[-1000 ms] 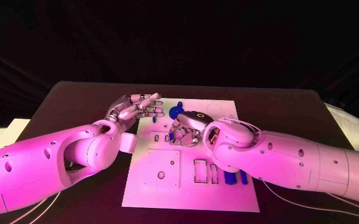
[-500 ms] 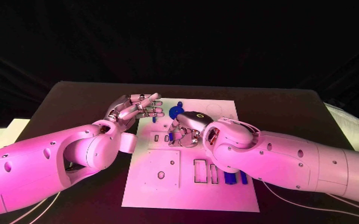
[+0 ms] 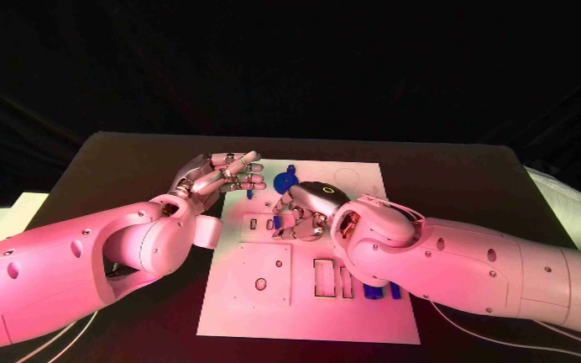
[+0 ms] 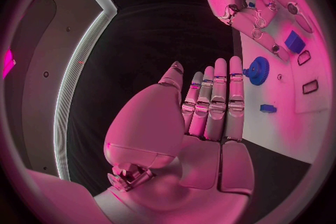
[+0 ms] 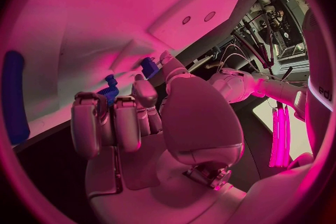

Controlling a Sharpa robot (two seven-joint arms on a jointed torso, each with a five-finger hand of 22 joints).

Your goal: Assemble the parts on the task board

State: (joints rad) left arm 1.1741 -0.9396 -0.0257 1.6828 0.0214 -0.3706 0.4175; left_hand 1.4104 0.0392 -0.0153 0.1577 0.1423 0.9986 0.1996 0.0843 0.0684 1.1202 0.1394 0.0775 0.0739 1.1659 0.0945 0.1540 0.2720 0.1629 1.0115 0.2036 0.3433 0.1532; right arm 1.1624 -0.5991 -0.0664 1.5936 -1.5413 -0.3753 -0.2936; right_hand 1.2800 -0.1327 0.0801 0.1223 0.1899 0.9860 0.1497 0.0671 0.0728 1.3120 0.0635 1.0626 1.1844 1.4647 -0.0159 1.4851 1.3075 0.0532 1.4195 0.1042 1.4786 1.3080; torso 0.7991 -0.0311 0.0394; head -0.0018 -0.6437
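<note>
Two bulky white arms end in silver hands with jointed metal fingers (image 4: 218, 102).

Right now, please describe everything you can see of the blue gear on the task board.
The blue gear is a round, toothed wheel, plastic by its look, with a hub in its middle. It lies flat on the task board, near its far edge, between the two hands. The left hand hovers open beside it; nothing touches it.

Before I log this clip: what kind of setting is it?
Probably a robotics lab or demo bench, not a home. A white task board with cut-out slots and small blue parts lies on a black table against a dark backdrop, under coloured light. The right wrist view shows cables and equipment nearby.
</note>
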